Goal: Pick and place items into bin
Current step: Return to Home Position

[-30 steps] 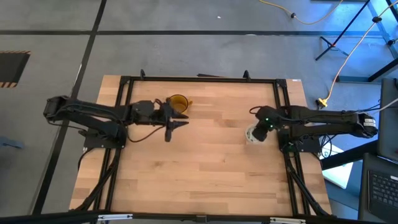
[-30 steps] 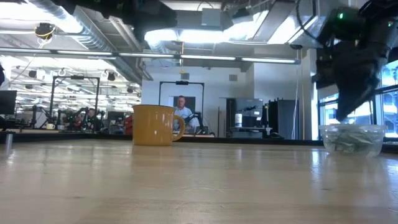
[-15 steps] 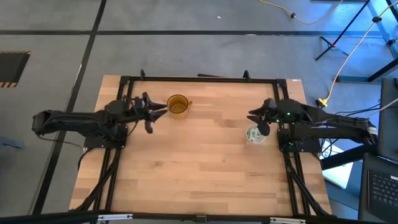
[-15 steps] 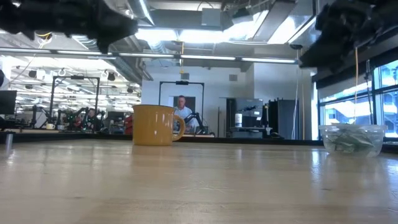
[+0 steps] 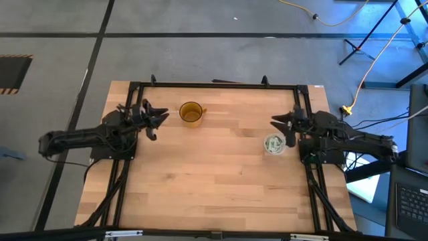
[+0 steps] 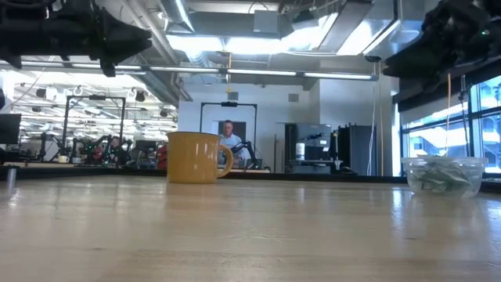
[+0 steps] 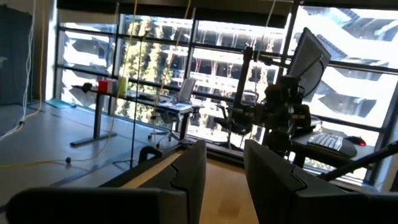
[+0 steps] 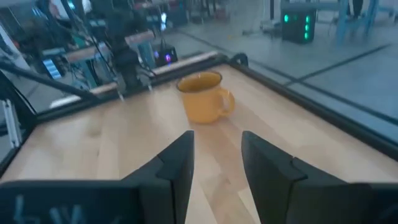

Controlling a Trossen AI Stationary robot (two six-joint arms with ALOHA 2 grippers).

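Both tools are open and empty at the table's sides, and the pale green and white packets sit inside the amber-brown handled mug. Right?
Not quite. The pale green and white packets sit inside the small round clear plastic cup, not the amber-brown handled mug; the low view shows it. The left tool and right tool are indeed open and empty at the table's sides.

Table (image 5: 214, 174) is seen as pale wood with planked grain, edged by a black frame (image 5: 214, 85). Cup (image 5: 191, 112) is noted as plain amber-yellow. Bin (image 6: 470, 166) is clear and whitish; items (image 6: 438, 182) inside it are pale green and white. Both arms are seen as black, with dark fingers on left gripper (image 7: 224, 146) and right gripper (image 8: 216, 137). Floor (image 5: 200, 53) is grey, crossed by dark lines; a yellow cable (image 5: 331, 24) and a black-and-yellow striped patch (image 5: 13, 72) are noted on it.
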